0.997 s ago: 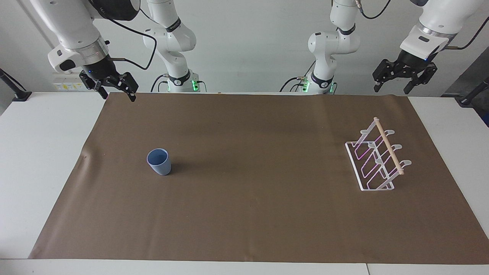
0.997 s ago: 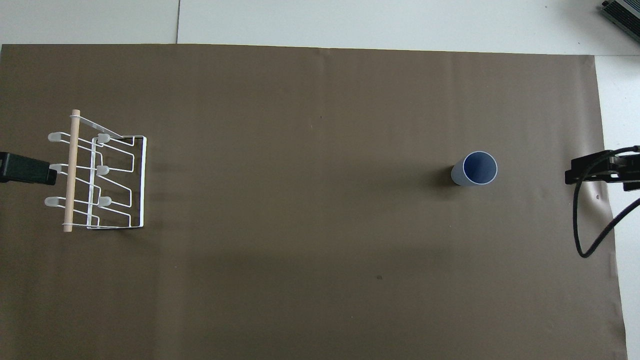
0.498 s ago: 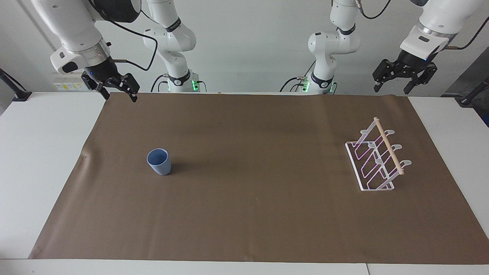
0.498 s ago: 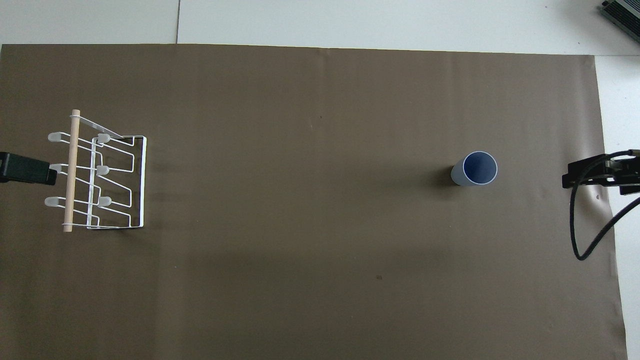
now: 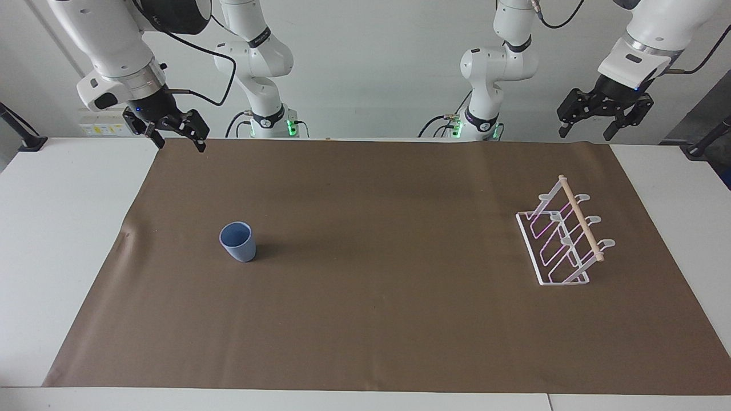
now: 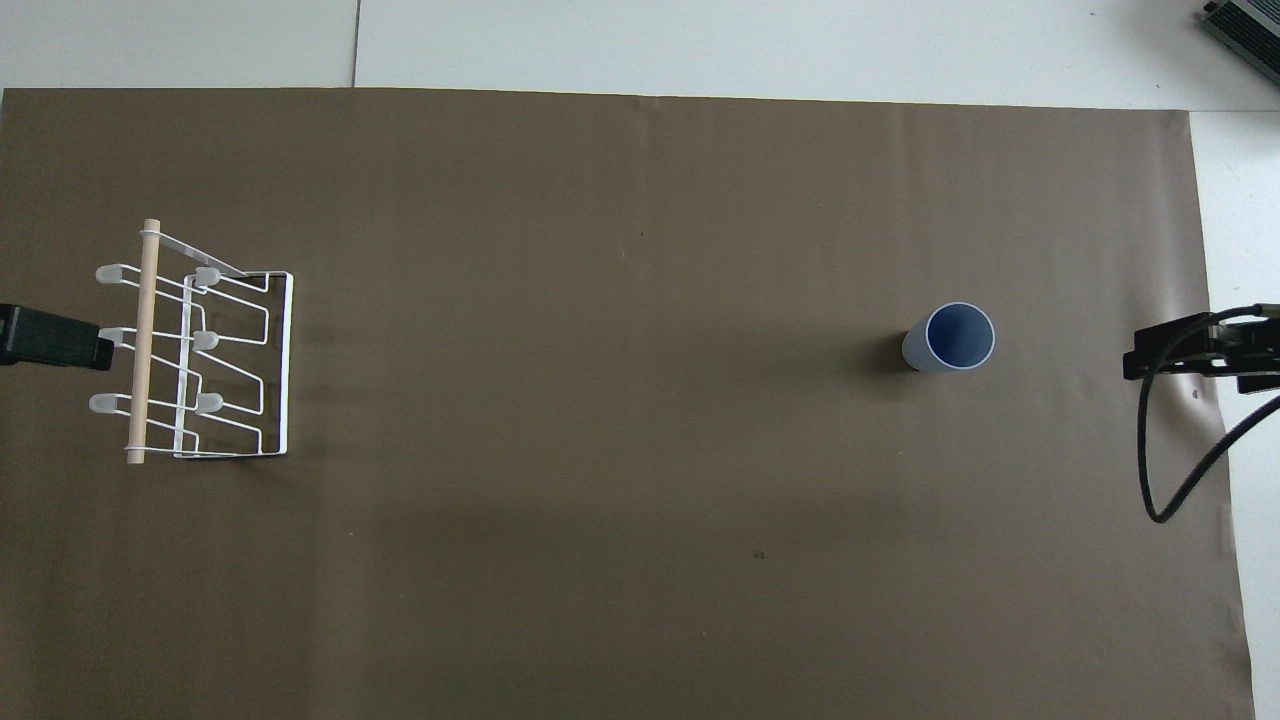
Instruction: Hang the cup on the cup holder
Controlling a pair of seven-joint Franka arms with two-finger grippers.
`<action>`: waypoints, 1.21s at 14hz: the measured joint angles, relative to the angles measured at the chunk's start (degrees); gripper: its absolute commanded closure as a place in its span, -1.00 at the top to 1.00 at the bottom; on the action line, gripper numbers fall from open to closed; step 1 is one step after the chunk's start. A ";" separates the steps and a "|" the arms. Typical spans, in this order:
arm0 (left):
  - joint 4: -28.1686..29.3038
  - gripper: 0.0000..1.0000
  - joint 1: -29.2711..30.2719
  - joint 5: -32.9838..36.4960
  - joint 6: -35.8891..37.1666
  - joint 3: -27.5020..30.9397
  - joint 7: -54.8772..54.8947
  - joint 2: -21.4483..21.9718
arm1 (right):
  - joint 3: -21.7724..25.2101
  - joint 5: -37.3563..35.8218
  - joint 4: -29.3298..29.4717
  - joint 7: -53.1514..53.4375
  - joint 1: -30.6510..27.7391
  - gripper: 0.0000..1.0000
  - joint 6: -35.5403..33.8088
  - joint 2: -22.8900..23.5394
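The cup (image 5: 238, 241) stands upright on the brown mat (image 5: 377, 319) toward the right arm's end of the bench, well below the raised right gripper (image 5: 178, 136), jaws apart, while the cup holder (image 5: 562, 240) sits under the waiting left gripper (image 5: 587, 127), jaws likewise apart.

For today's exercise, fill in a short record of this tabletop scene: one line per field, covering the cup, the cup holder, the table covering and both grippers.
cup: light blue, upright on the mat, mouth up, toward the right arm's end of the table
cup holder: white wire rack with a wooden dowel on top, no cup on it, toward the left arm's end
brown mat: covers most of the table
right gripper: open, holds nothing, raised over the mat's edge
left gripper: open, holds nothing, raised clear of the rack
task state: cup not yet picked up
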State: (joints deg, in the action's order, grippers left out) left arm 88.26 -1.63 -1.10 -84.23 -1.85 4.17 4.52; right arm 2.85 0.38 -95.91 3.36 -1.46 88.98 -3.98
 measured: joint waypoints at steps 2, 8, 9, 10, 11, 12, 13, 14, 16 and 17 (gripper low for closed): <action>0.00 1.00 0.00 0.00 0.00 0.00 0.00 0.00 | 0.00 0.00 -2.34 0.00 -0.09 1.00 3.69 -0.34; 0.01 1.00 -0.10 0.02 0.68 -0.92 0.09 0.00 | 0.07 0.00 -11.97 -4.46 -0.63 1.00 14.35 -0.26; -0.05 1.00 -0.11 0.02 0.69 -1.03 0.10 -0.01 | 0.13 0.00 -13.79 -5.95 -0.99 1.00 16.30 -0.20; -0.24 1.00 -0.11 0.07 0.71 -1.04 0.16 -0.08 | 0.19 0.00 -15.72 -7.02 -1.30 1.00 18.69 0.00; -0.47 1.00 -0.11 0.16 0.72 -1.04 0.22 -0.29 | 0.22 0.00 -17.02 -7.46 -1.34 1.00 20.59 0.32; -1.04 1.00 -0.11 0.27 0.78 -1.04 0.26 -0.70 | 0.16 0.00 -17.98 -7.63 -1.27 1.00 22.54 0.94; -1.91 1.00 -0.11 0.32 1.11 -1.04 0.28 -1.31 | 0.07 0.00 -18.63 -7.69 -1.15 1.00 24.58 2.02; -2.95 1.00 -0.11 0.32 1.75 -1.03 0.30 -1.93 | -0.08 0.00 -18.95 -8.00 -1.09 1.00 26.54 3.37; -4.95 1.00 -0.11 0.33 3.30 -1.03 0.34 -2.96 | -0.17 0.00 -19.17 -9.52 -0.95 1.00 30.47 6.61; -5.56 1.00 -0.11 0.33 3.81 -1.03 0.35 -3.24 | -0.19 0.00 -19.18 -10.25 -0.92 1.00 32.16 8.13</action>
State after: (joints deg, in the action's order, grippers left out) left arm 82.70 -1.73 -0.78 -80.42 -2.88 4.52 1.28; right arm 2.66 0.39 -115.10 -6.89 -2.38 121.13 4.15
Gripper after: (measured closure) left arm 0.000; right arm 0.000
